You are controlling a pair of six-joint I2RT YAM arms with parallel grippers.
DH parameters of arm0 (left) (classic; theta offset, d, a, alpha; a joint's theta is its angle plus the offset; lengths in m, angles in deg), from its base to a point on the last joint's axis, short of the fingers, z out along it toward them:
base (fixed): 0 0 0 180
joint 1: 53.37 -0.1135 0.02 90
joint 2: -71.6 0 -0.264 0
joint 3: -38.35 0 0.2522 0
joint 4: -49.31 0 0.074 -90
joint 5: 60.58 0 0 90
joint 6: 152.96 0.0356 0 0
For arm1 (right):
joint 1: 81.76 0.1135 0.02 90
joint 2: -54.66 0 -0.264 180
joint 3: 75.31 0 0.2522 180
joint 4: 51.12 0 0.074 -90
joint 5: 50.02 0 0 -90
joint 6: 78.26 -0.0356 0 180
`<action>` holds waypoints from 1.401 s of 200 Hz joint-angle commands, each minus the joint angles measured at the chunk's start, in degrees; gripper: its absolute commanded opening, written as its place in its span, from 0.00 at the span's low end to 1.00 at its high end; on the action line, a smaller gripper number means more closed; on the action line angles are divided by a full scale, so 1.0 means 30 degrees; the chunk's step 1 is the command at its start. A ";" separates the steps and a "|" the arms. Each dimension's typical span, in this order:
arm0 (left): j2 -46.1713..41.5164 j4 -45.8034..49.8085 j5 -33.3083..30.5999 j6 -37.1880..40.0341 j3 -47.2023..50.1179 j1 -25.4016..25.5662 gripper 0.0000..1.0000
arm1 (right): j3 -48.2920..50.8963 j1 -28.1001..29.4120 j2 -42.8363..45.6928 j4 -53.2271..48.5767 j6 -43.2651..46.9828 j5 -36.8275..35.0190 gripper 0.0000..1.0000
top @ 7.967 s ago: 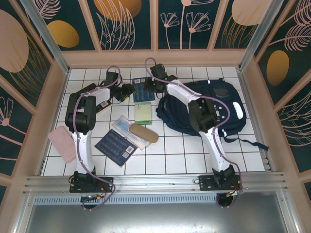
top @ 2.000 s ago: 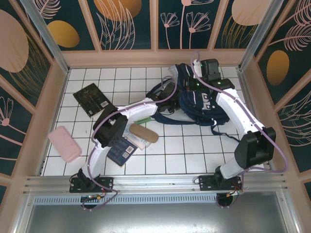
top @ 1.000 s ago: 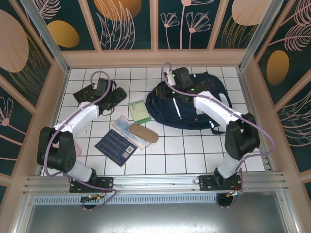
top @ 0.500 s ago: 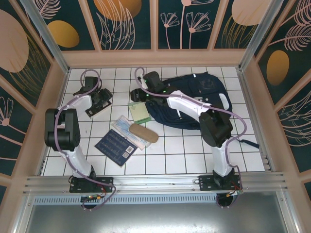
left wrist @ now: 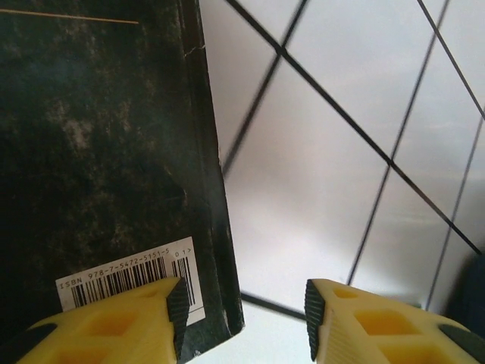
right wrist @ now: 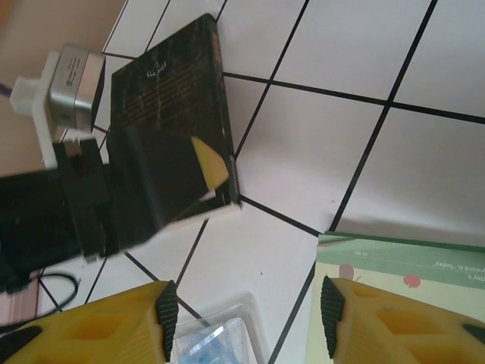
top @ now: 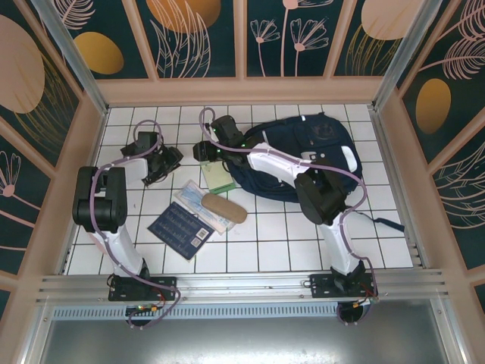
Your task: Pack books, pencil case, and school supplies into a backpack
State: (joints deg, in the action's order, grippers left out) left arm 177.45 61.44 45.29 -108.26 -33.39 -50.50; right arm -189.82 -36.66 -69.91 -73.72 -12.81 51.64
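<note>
Showing book [left wrist: 98, 152] barcode [left wrist: 125, 282], L wrist.

The backpack [top: 318, 155], large and navy with white stripes and a grey patch, lies flat on the far right part of the table. A black book [left wrist: 98, 152] with a white barcode label at one corner lies flat at the far left. Just left of the backpack rests a pale green flat box [top: 220, 176]. Nearer, a clear packet [top: 198, 205] with blue print overlaps the edge of a navy book [top: 179, 230], and a brown pencil case [top: 224, 208] lies across the packet.
</note>
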 commanded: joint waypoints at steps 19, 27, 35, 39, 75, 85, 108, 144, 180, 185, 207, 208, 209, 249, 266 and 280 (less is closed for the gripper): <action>-0.1696 -0.0195 0.1533 -0.1799 0.1891 0.1503 0.49 | -0.1022 -0.0038 -0.0822 0.0407 -0.0480 0.0265 0.52; -0.2159 0.0145 0.1258 -0.1765 0.1864 0.1474 0.50 | -0.1128 -0.0038 -0.0980 0.0445 -0.0599 0.0400 0.52; -0.2429 0.0792 0.0728 -0.1500 0.1527 0.1434 0.51 | -0.1244 -0.0043 -0.1136 0.0470 -0.0687 0.0527 0.52; -0.2706 0.1212 0.0487 -0.1330 0.1330 0.1409 0.51 | -0.1316 -0.0011 -0.1224 0.0458 -0.0744 0.0562 0.52; -0.4735 0.2651 -0.0752 -0.0883 0.1135 -0.0284 0.55 | -0.2217 0.0210 -0.2113 0.0399 -0.1065 0.0486 0.52; -0.4934 0.3266 -0.1185 -0.0456 0.1153 -0.0827 0.56 | -0.2708 0.0298 -0.2531 0.0166 -0.1099 0.0449 0.53; -0.4988 0.4238 -0.1953 0.0315 0.1485 -0.1704 0.58 | -0.4257 0.0651 -0.3718 -0.0597 -0.1043 0.0276 0.53; -0.4732 0.4420 -0.2820 0.0427 0.2889 -0.2620 0.53 | -0.6495 0.1056 -0.5593 -0.1311 -0.1153 0.0273 0.54; -0.4385 0.4041 -0.2898 0.0656 0.3757 -0.2657 0.49 | -0.8443 0.1415 -0.7282 -0.2203 -0.1248 -0.0117 0.53; -0.4269 0.3987 -0.2820 0.0655 0.3818 -0.2655 0.48 | -0.8575 0.1471 -0.7459 -0.2307 -0.1248 -0.0200 0.54; -0.3862 0.3660 -0.2556 0.0535 0.4113 -0.2657 0.46 | -0.8978 0.1634 -0.8032 -0.3071 -0.1409 -0.1241 0.53; -0.3854 0.3625 -0.2547 0.0537 0.4131 -0.2643 0.46 | -0.8996 0.1635 -0.8054 -0.3124 -0.1416 -0.1304 0.53; -0.3835 0.3622 -0.2543 0.0538 0.4155 -0.2650 0.46 | -0.9005 0.1650 -0.8079 -0.3164 -0.1405 -0.1380 0.53; -0.3320 0.3033 -0.2119 0.0343 0.4773 -0.2653 0.42 | -0.9151 0.1696 -0.8844 -0.4215 -0.1486 -0.1921 0.54; -0.3252 0.2695 -0.1863 0.0216 0.5064 -0.2643 0.39 | -0.9294 0.1780 -0.9166 -0.4319 -0.1441 -0.0911 0.53; -0.3201 0.2309 -0.1510 0.0120 0.5265 -0.2635 0.38 | -0.9517 0.1812 -0.9516 -0.4124 -0.1359 0.1283 0.52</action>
State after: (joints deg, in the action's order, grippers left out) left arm 165.51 69.27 38.89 -107.58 -20.15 -58.36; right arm -216.57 -31.65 -94.94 -82.79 -16.29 48.51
